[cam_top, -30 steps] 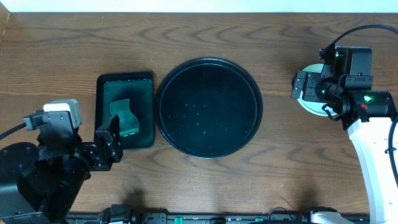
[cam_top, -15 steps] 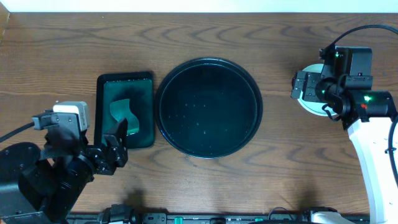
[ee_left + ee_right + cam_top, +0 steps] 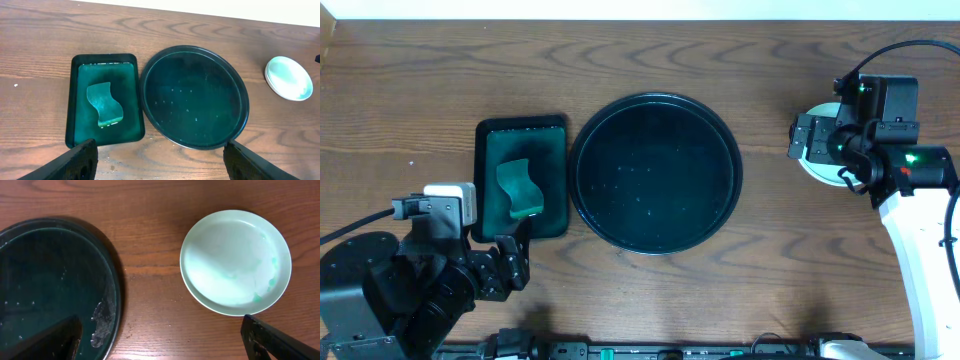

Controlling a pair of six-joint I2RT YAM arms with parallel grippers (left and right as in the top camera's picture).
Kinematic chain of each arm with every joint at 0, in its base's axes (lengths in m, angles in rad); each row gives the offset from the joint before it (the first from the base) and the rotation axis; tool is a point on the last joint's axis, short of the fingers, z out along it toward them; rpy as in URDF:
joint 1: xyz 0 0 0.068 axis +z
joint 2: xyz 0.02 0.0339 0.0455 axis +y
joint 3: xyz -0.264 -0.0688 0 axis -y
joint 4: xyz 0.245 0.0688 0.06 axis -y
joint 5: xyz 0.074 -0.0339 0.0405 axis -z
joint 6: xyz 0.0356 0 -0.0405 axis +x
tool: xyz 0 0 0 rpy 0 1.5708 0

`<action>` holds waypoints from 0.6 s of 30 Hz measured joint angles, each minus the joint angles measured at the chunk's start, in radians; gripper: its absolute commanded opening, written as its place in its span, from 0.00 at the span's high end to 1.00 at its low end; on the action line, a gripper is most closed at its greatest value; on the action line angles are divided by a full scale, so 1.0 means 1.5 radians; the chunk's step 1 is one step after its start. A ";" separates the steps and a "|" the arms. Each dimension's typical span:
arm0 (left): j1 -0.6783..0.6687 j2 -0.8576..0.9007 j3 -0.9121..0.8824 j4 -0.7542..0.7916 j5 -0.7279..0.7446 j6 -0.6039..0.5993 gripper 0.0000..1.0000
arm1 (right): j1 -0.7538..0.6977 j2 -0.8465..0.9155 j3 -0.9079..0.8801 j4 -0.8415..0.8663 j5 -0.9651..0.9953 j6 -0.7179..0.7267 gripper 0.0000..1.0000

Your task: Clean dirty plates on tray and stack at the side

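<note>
The large round black tray (image 3: 655,172) sits mid-table with no plates on it; it also shows in the left wrist view (image 3: 194,96) and the right wrist view (image 3: 50,285). The pale-aqua plates (image 3: 235,261) sit stacked on the wood right of the tray, the top one with faint teal smears; the stack shows in the left wrist view (image 3: 288,78) and peeks from under the right arm overhead (image 3: 817,166). My left gripper (image 3: 498,262) is open and empty near the table's front left. My right gripper (image 3: 803,138) is open and empty, above the table beside the plates.
A rectangular dark green tray (image 3: 521,178) with a teal sponge (image 3: 520,188) lies left of the black tray. Wet residue marks the black tray's right inner rim (image 3: 102,317). The right arm's white body (image 3: 920,260) runs down the right side.
My left arm has pulled back toward the table's front edge and slightly right, away from the green tray. The right arm has not moved.
</note>
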 measured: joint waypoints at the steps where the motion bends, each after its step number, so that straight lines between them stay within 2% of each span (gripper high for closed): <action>1: 0.000 0.000 0.000 0.000 0.000 0.003 0.20 | 0.000 0.000 0.000 0.000 0.000 0.000 0.01; 5: 0.000 0.000 0.000 0.018 0.000 0.005 0.20 | 0.000 0.000 0.000 0.000 0.000 0.000 0.01; 7: -0.001 -0.004 -0.011 0.061 0.000 0.006 0.20 | 0.000 0.000 0.000 0.000 0.000 0.000 0.01; 9: -0.008 -0.020 -0.039 0.131 -0.003 0.006 0.20 | 0.000 0.000 0.000 0.000 0.000 0.000 0.01; 11: -0.020 -0.061 -0.102 0.246 -0.005 0.008 0.20 | 0.000 0.000 0.000 0.000 0.000 0.000 0.01; 14: -0.032 -0.157 -0.240 0.437 -0.004 0.008 0.20 | 0.000 0.000 -0.001 -0.001 0.002 0.000 0.01; 18: -0.034 -0.287 -0.428 0.580 -0.004 0.004 0.20 | 0.000 0.000 -0.001 0.000 0.002 -0.001 0.01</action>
